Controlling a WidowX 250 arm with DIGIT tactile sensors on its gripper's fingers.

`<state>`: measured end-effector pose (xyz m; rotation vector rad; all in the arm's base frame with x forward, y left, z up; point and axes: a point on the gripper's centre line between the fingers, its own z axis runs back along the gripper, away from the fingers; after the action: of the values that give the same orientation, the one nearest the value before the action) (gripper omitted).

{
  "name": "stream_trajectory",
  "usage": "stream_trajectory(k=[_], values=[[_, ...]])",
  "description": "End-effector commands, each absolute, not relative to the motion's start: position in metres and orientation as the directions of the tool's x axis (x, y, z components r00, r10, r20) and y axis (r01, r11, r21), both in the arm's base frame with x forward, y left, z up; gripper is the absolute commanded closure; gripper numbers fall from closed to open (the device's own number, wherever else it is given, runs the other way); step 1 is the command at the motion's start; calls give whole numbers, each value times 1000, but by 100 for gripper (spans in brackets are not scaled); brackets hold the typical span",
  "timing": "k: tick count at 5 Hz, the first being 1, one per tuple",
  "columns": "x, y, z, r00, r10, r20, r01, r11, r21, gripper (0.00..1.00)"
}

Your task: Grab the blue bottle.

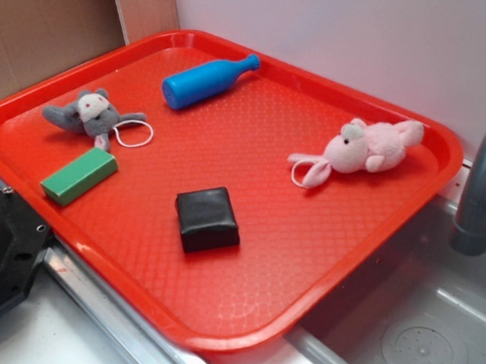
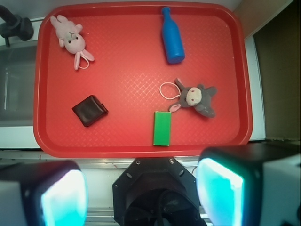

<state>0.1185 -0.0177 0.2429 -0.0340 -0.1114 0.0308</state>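
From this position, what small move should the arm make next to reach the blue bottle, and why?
Probably advance over the tray toward its far edge, where the blue bottle lies flat and untouched. The gripper is back at the near rim, jaws wide apart, holding nothing. The grey plush and green block lie between, so it should stay high while crossing.

I see the bottle [image 2: 172,36] lying flat near the far rim of the tray [image 2: 141,149], with bare red floor on both of its long sides. The grey toy [image 2: 197,97] and green block [image 2: 162,128] sit between me and it, a bit apart from it. The black block [image 2: 90,110] and pink toy [image 2: 71,40] lie well off to one side.
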Motion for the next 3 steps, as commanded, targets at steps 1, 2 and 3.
stream_trajectory(k=[1,2,3], values=[[118,-18,243,993,33,111,-29,999,-36,0],[139,-19,245,992,27,124,-22,999,-35,0],[165,-16,256,985,-4,171,3,1000,6,0]])
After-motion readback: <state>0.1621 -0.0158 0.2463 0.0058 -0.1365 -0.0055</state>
